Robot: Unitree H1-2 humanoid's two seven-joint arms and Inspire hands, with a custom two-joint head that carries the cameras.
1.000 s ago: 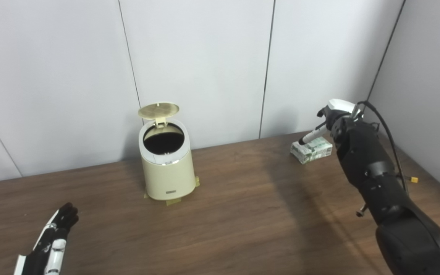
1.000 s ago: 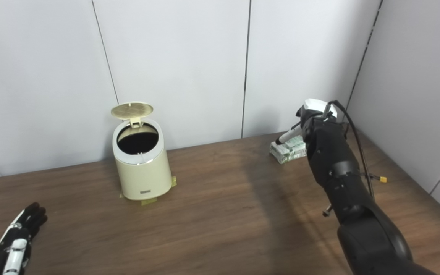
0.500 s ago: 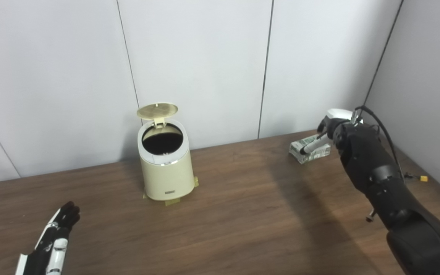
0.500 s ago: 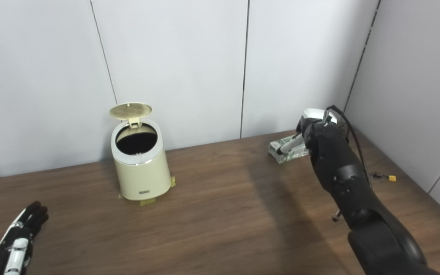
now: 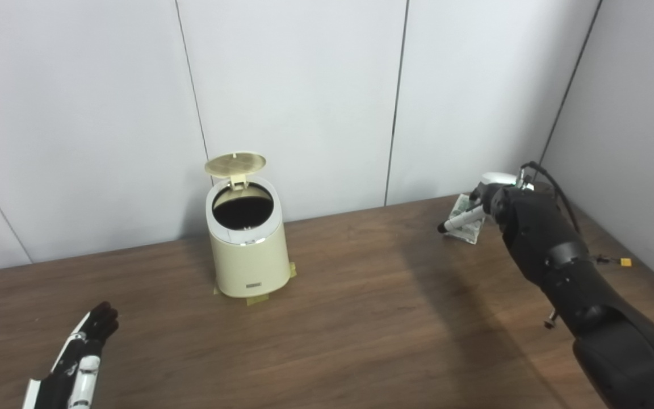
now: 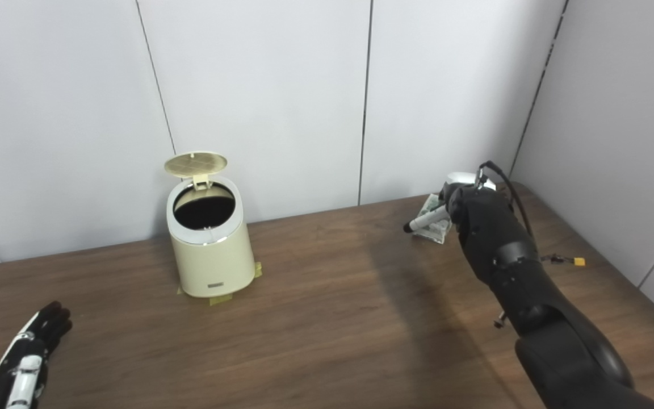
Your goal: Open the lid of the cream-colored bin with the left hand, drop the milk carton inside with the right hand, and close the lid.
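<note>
My right hand (image 5: 489, 199) sits on the small green-and-white milk carton (image 5: 465, 230), grip unclear, so lifting now may knock it off the brown wooden table (image 5: 361, 318).

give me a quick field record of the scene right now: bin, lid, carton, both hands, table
bin: cream-colored bin upright on the table, tape at its base
lid: lid raised on its back hinge, dark mouth open
milk carton: milk carton at far right, mostly hidden behind the right hand
right hand: right hand at the carton, one finger stretched over it; grasp cannot be seen
left hand: left hand near bottom left corner, fingers straight, holding nothing
carton in bin: not yet
</note>
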